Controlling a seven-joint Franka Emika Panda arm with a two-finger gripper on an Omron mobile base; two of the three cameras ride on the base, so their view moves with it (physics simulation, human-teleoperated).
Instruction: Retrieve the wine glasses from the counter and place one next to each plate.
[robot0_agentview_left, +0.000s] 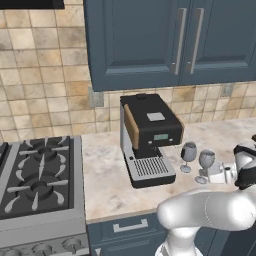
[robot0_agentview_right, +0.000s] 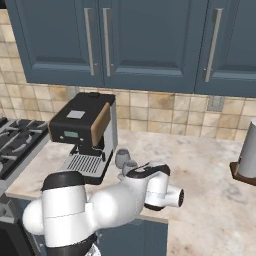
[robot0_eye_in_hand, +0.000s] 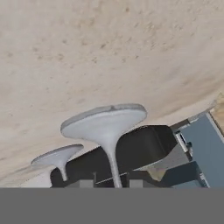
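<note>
Two wine glasses stand upright on the beige marble tabletop, right of centre in the left base view, just beside the drip tray of the black coffee machine. The farther wine glass is next to the machine; the nearer wine glass stands just beside it, toward the right edge of the frame. The hand lies level at the stem of the nearer glass, approaching from the right. In the hand view, rolled upside down, that glass's foot sits mid-frame with the thin stem running down between the two dark finger tips at the bottom edge; the fingers are drawn in close about the stem, but whether they already pinch it cannot be told. No plates are visible. Judgement: the step in hand is the first pickup, with neither glass yet delivered. The next move calls for a firm hold on the stem, then a straight lift that keeps the glass vertical and its bowl apart from the neighbouring glass and the machine, before carrying it off to a plate
</note>
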